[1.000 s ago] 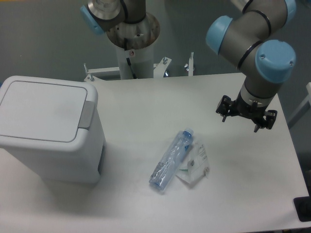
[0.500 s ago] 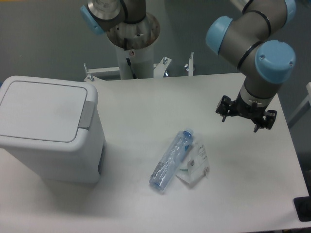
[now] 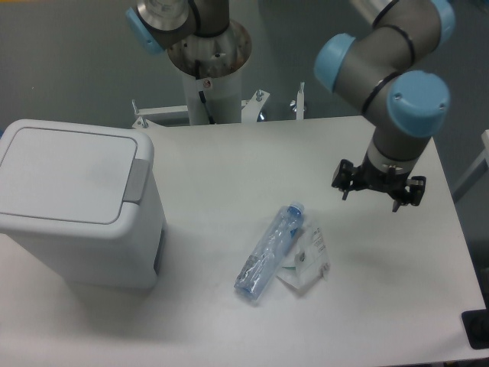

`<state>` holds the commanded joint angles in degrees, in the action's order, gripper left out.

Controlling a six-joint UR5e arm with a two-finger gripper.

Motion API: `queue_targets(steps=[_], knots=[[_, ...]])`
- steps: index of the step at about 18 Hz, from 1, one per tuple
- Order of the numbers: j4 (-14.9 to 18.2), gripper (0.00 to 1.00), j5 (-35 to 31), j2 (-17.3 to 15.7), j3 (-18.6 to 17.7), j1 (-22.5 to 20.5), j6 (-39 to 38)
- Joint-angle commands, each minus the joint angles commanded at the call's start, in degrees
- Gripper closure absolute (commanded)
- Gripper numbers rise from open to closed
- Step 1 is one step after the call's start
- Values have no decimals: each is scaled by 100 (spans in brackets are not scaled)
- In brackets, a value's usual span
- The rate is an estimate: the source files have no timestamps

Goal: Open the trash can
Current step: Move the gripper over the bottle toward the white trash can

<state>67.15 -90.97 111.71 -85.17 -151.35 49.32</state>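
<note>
One white boxy trash can [image 3: 76, 202], flat lid shut, grey push-tab [image 3: 137, 181]

A single fixed camera looks steeply down from the front edge of the white rectangular tabletop [image 3: 229, 168], facing the arm's metal pedestal [image 3: 210, 69] at the far side. It stands at middling range: nearly the whole surface fits, with the large boxy white plastic trash can [image 3: 72, 202] clipped slightly at the left edge.
</note>
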Motion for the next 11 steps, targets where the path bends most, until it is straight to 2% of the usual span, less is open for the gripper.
queue_targets(steps=[4, 6, 9, 11], knots=[[0, 0, 193, -36, 70, 193, -1018], [0, 0, 290, -27, 123, 281, -1187], [9, 0, 1227, -44, 158, 316, -1599], [0, 0, 1730, -27, 307, 316, -1977]])
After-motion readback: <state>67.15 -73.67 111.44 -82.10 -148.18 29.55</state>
